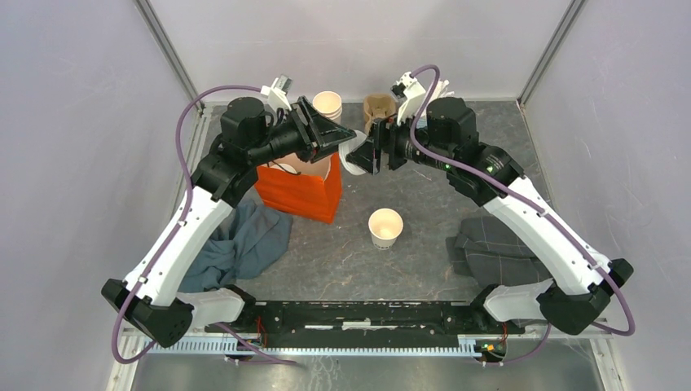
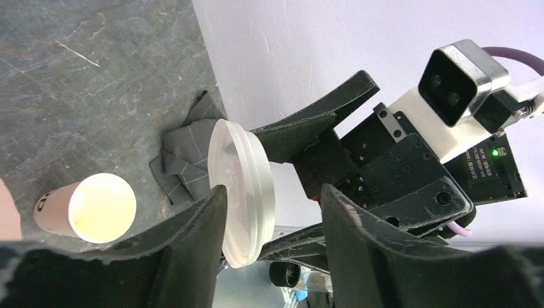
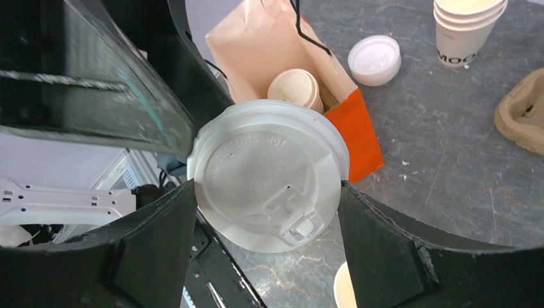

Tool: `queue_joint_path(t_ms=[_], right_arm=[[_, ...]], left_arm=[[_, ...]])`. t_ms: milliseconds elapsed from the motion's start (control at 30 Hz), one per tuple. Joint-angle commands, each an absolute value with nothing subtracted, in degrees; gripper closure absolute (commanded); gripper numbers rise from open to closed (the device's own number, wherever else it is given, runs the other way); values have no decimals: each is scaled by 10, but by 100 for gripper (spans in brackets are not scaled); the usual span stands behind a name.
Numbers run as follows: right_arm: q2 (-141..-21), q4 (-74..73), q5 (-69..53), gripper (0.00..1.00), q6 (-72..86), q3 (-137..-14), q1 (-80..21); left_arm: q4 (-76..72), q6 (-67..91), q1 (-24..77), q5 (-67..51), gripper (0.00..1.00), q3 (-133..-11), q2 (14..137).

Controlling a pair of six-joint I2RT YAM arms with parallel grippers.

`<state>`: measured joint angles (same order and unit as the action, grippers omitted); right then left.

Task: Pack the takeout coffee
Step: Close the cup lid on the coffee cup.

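Observation:
A white sip lid (image 3: 256, 154) hangs in the air between the two arms, over the table beside the orange paper bag (image 1: 300, 194). My right gripper (image 3: 266, 187) is shut on it, one finger on each side of its rim. My left gripper (image 2: 274, 191) is open; the lid (image 2: 238, 186), seen edge-on, lies against one of its fingers (image 2: 192, 237) and well apart from the other. A capped cup (image 3: 295, 86) stands inside the bag. An uncapped cream cup (image 1: 385, 227) stands upright mid-table, also in the left wrist view (image 2: 96, 208).
A stack of lidless cups (image 1: 327, 104) and a brown pulp cup carrier (image 1: 379, 106) stand at the back. Loose white lids (image 3: 375, 59) lie next to the bag. A blue-grey cloth (image 1: 244, 244) lies front left and a dark folded one (image 1: 489, 248) front right.

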<state>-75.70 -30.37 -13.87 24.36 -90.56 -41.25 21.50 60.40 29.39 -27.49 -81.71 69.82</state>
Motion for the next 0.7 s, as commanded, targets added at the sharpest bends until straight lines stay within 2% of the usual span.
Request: queue_joint_path(t_ms=[0, 100, 367, 667], right_arm=[[-721, -306, -115, 22, 239, -880, -416], [-703, -348, -101, 22, 213, -850, -414], [-710, -512, -68, 21, 118, -769, -426], [-777, -524, 26, 21, 97, -741, -490]], left_arm=[[246, 549, 294, -255, 34, -848, 690], [275, 529, 292, -242, 29, -852, 686], [320, 477, 282, -239, 26, -871, 672], [268, 489, 282, -292, 23, -832, 639]])
